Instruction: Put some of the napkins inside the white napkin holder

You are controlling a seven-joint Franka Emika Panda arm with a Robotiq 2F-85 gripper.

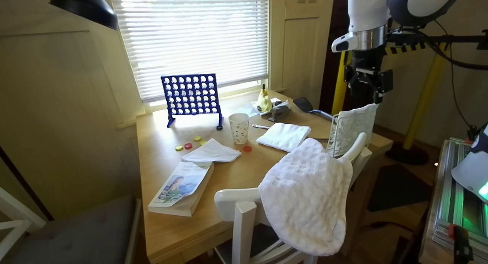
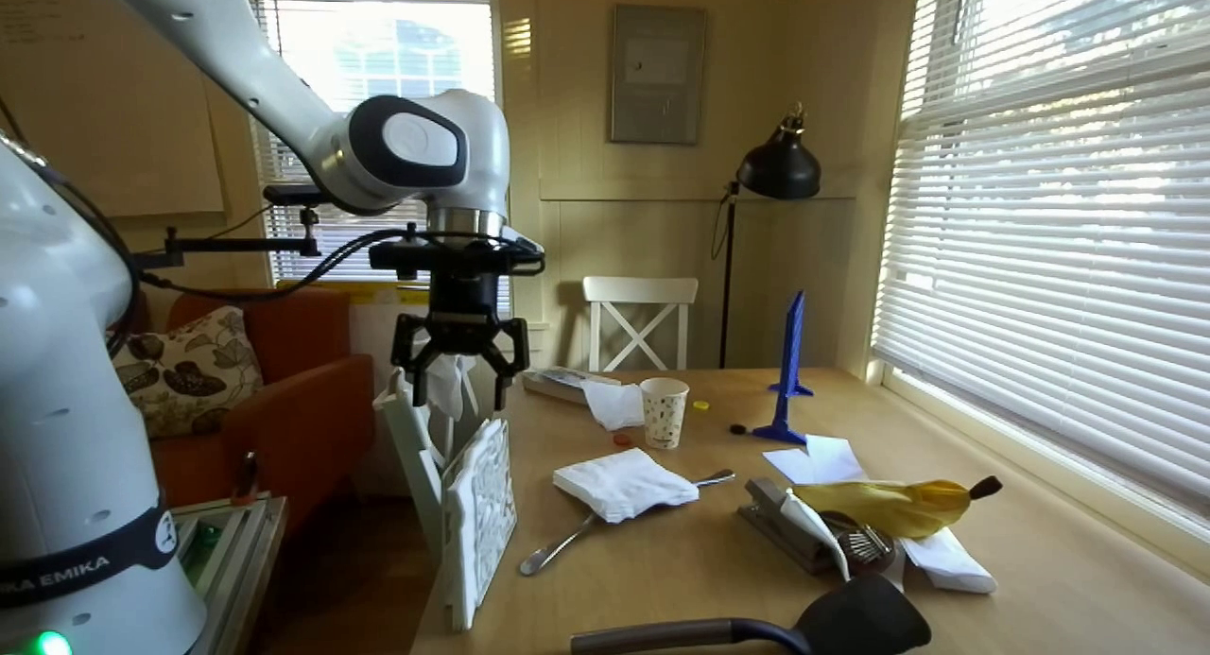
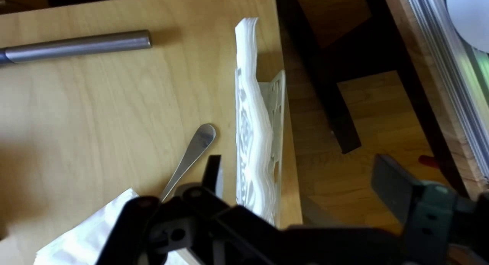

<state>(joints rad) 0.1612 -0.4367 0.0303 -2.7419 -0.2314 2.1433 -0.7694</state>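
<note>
The white napkin holder stands upright near the table's edge in both exterior views. A stack of white napkins stands on edge inside it, sticking out past one end, with a gap beside it in the wrist view. Another low stack of napkins lies flat on the table beside the holder. My gripper is wide open and empty above the holder. In the wrist view its fingers are on either side of the holder.
A metal utensil lies partly under the flat napkins. A spatula, paper cup, stapler, blue game board, booklet and folded paper sheet are on the table. A towel hangs over a chair.
</note>
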